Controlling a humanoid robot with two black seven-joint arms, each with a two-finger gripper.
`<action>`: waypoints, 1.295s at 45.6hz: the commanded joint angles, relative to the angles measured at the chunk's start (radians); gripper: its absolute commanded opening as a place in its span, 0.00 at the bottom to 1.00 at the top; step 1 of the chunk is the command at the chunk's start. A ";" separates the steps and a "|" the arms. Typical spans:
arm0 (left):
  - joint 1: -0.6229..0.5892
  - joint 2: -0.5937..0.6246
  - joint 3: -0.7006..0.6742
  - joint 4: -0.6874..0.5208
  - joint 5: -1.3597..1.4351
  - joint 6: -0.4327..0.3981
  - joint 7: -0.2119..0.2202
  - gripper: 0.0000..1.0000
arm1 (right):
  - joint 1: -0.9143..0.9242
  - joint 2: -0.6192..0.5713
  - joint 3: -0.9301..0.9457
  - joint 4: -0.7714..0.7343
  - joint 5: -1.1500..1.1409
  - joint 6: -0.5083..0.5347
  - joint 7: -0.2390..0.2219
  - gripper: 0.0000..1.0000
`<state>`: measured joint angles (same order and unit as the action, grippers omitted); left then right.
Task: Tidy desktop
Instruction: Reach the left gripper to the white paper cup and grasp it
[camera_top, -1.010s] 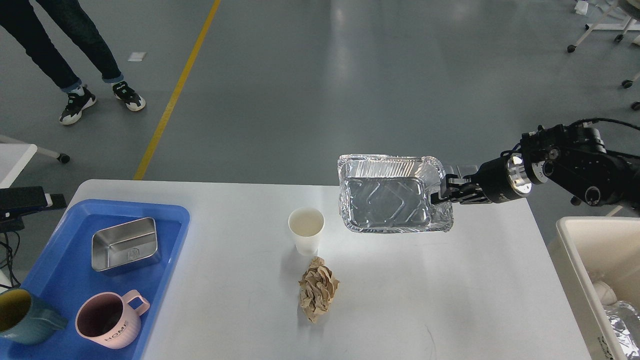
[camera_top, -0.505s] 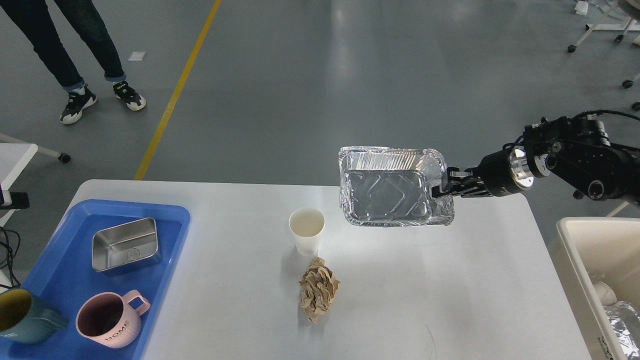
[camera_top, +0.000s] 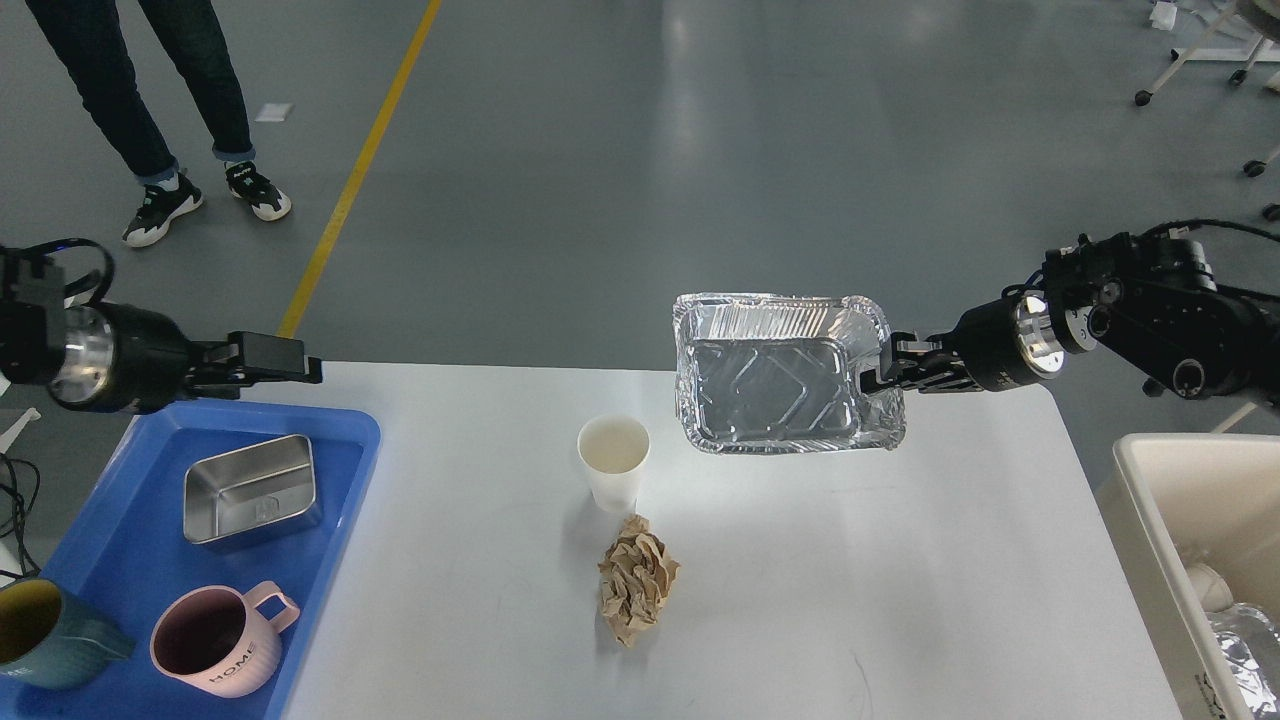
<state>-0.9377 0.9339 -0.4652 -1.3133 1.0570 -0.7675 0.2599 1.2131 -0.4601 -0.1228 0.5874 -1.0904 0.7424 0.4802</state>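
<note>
Lying nearest on the white bench: a paper ball, a cup just beyond. Farther right, right jaws clenching a foil tray by its rim. Far left, left jaws hovering, grip unclear.

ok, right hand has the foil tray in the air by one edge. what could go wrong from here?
1. The right hand pinches only the thin rim of the foil tray; the foil could buckle or slip out on the way to the cream bin.
2. The tray hangs close to the paper cup; a low swing could tip it.
3. The left hand reaches over the blue tray and could clip the steel box.
</note>
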 joint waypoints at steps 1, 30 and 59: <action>-0.027 -0.193 0.008 0.072 0.003 -0.038 0.045 0.97 | 0.000 0.000 0.000 0.000 0.000 0.000 0.000 0.00; -0.015 -0.693 0.016 0.468 0.136 0.125 0.025 0.98 | -0.018 0.000 0.000 0.002 0.000 -0.009 0.001 0.00; 0.014 -0.851 0.068 0.591 0.138 0.247 0.022 0.95 | -0.026 0.001 -0.001 0.002 -0.002 -0.025 0.003 0.00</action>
<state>-0.9250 0.0986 -0.3991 -0.7389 1.1934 -0.5536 0.2825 1.1880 -0.4605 -0.1242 0.5891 -1.0914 0.7193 0.4816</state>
